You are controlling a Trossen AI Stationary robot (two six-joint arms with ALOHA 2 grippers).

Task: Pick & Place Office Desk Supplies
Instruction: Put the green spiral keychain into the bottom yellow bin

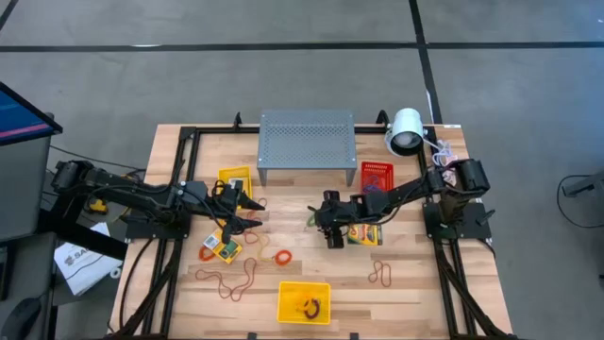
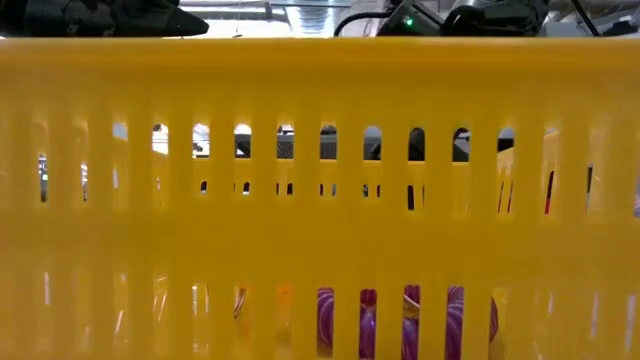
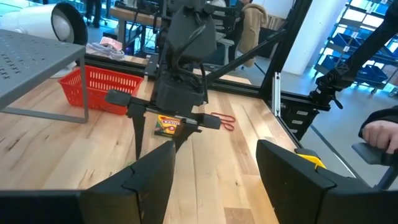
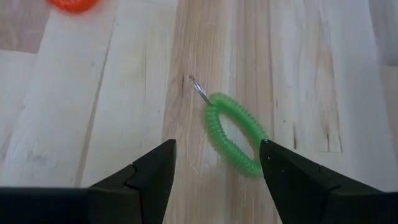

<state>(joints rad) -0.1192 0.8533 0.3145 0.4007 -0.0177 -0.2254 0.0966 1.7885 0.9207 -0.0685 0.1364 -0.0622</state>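
The right gripper [image 4: 214,171] hangs over a green coiled loop [image 4: 235,134] with a small metal ring at one end, jaws parted and empty, 1 finger to each side of it; the risk, as I read it, is that so thin a thing lying flat on the wooden table [image 1: 415,283] slips under the fingertips, or that only 1 side of the coil gets pinched and the loop springs away; a descent too shallow would close on air, too deep would jam the tips into the wood. From above, the right arm reaches in from its base toward the table's middle, wrist turned down, with a crayon box [image 1: 366,233] just beside it. The left gripper [image 1: 247,214] is also spread and holds nothing; its arm stretches level across from the left, aimed at the right arm, and a close pass between the 2 could end in a knock. An orange loop [image 1: 281,257] lies near; the yellow bin [image 1: 304,302] at the front edge already holds 1 dark band.
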